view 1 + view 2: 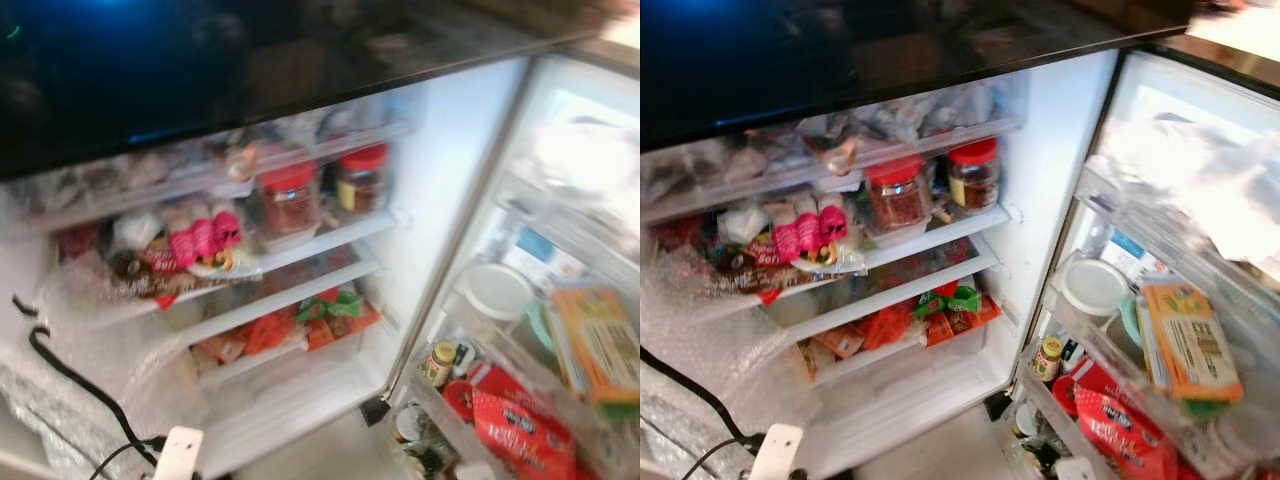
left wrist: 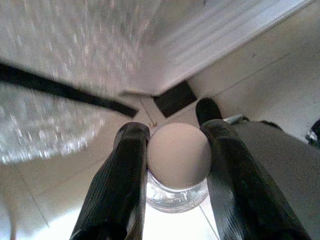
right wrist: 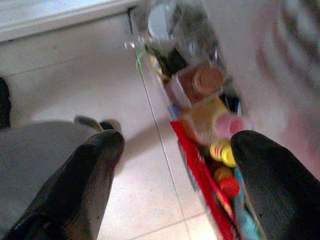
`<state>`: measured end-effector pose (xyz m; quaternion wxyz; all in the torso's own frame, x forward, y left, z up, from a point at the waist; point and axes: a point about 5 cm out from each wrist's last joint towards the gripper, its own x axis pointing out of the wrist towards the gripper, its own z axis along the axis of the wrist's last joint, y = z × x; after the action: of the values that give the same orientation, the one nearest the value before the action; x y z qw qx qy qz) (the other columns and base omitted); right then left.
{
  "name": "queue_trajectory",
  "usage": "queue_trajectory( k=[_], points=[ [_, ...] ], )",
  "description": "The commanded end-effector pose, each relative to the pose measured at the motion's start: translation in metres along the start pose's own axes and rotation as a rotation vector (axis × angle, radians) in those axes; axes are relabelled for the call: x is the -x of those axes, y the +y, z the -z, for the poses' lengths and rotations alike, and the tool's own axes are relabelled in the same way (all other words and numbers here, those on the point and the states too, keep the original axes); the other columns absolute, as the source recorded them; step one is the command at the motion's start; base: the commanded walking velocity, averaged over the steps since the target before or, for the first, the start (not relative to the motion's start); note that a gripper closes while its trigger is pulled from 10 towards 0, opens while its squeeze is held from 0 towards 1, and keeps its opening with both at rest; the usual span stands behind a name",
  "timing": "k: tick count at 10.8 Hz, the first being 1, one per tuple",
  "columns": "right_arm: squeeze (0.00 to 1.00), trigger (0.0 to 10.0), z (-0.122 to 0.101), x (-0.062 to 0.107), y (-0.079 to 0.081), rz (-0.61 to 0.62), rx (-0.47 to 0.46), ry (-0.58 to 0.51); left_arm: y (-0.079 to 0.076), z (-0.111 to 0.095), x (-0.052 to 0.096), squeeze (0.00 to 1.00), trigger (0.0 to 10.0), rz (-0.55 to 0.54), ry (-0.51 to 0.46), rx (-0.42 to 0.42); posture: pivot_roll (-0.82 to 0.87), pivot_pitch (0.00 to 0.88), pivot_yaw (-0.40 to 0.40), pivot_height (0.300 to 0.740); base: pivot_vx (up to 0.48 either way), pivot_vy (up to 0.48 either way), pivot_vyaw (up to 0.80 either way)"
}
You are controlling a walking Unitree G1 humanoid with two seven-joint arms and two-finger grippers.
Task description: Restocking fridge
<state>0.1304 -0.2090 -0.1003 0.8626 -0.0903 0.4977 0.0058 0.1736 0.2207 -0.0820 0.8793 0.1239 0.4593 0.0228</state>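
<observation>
Left gripper [image 2: 177, 150] clamps white-lidded jar [image 2: 178, 167] above floor tiles; right gripper [image 3: 175, 145] open by door bins; fridge [image 1: 440, 200] shelves crowded, 12 o'clock.

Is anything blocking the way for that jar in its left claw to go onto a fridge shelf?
The door is open. The jar sits in the left claw, but the shelves look crowded: red-lidded jars and packets.

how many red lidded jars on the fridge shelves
2. A bigger red-lidded jar stands on the upper middle shelf, and a smaller red-lidded jar stands just beside it toward the door side. More may be hidden behind the packets.
</observation>
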Motion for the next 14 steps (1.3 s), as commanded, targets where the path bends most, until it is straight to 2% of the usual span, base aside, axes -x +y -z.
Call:
queue_trajectory(
  k=[1,5,14],
  points=[
    [0.0,10.0,0.0052,0.0014,-0.0006,-0.001,0.01,0.01,-0.0012,0.0023,0.0002,0.0,10.0,0.002,0.013,-0.008,-0.12,0.048,0.022,0.74,0.0,-0.266,0.0],
    [0.0,10.0,0.0056,0.0014,-0.0001,-0.001,0.014,0.01,-0.0012,0.0023,0.0002,0.0,10.0,0.002,0.013,-0.008,-0.12,0.05,0.021,0.74,0.0,-0.259,0.0],
    [0.0,10.0,0.0103,0.0029,-0.0001,-0.005,0.009,0.012,-0.0008,0.0037,0.0006,0.0,10.0,-0.009,0.013,-0.008,-0.12,0.055,0.022,0.74,0.0,0.0,0.0]
  ],
)
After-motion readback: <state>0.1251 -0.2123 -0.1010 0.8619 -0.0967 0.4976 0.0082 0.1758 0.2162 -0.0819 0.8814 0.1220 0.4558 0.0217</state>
